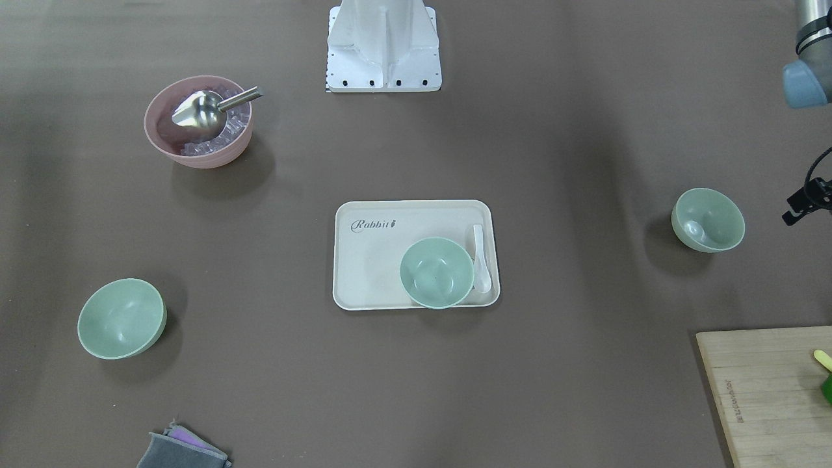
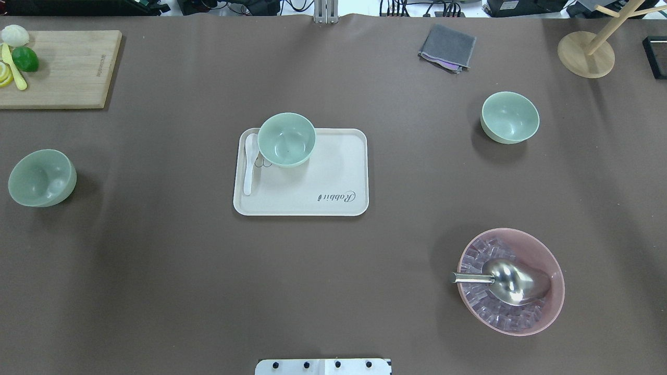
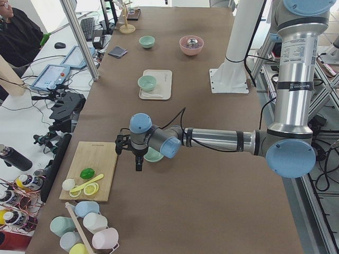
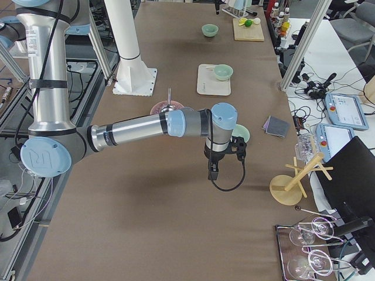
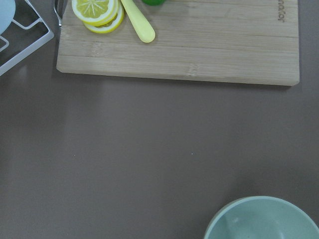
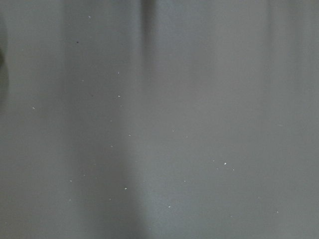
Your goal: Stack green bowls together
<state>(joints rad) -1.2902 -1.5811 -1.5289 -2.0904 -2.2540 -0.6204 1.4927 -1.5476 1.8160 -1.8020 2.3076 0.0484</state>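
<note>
Three pale green bowls stand apart and upright. One bowl point(image 2: 41, 177) is on the robot's left side, one point(image 2: 286, 139) stands on the cream tray point(image 2: 333, 177), and one point(image 2: 509, 117) is on the right side. My left gripper point(image 3: 139, 165) points down beside the left bowl point(image 3: 153, 155), on the cutting-board side; that bowl's rim shows in the left wrist view point(image 5: 264, 219). My right gripper point(image 4: 212, 174) points down close to the right bowl point(image 4: 242, 133). I cannot tell whether either gripper is open or shut. The right wrist view shows only bare table cover.
A pink bowl point(image 2: 510, 281) with ice and a metal scoop stands near right. A white spoon point(image 2: 249, 166) lies on the tray. A wooden cutting board point(image 2: 62, 67) with lime and lemon slices is far left. A grey cloth point(image 2: 447, 48) and a wooden stand point(image 2: 586, 54) are far right.
</note>
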